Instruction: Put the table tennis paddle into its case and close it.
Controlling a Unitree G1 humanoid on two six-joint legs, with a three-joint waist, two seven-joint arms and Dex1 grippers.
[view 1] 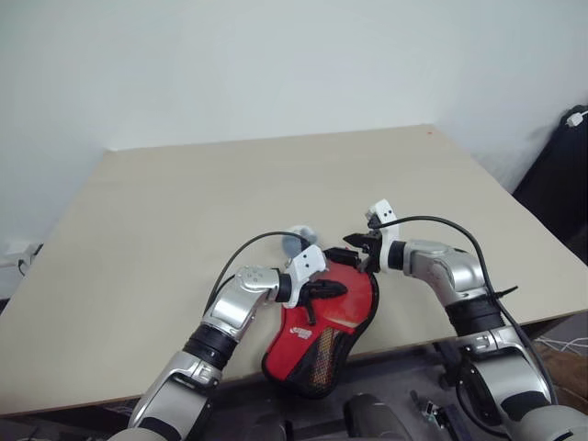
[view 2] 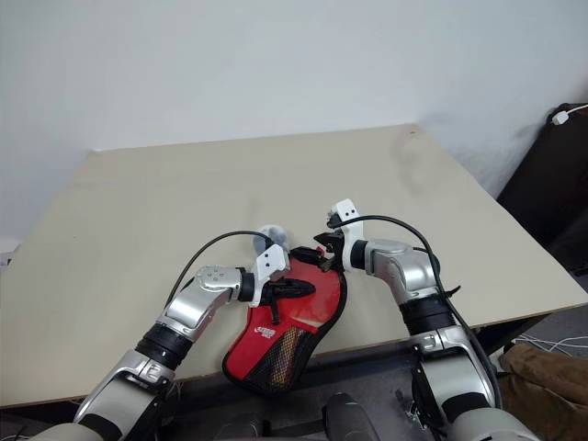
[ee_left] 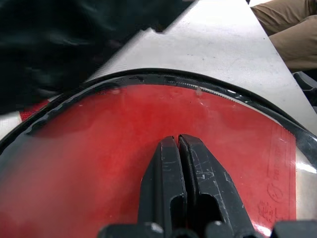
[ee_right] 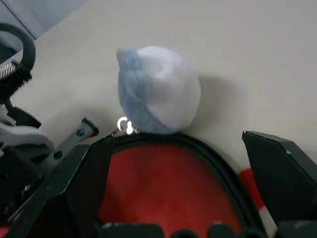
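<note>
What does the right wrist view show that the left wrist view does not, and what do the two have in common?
Right wrist view: a white and pale blue fuzzy ball with a small metal ring, touching the rim of the red soft case with black zipper trim, and the right gripper open above that rim.

Left wrist view: the left gripper shut, pressing on the red surface, and tan fabric beyond the beige table.

Both: the red case, its black zipper edge and the table.

Beige table — white wall
</note>
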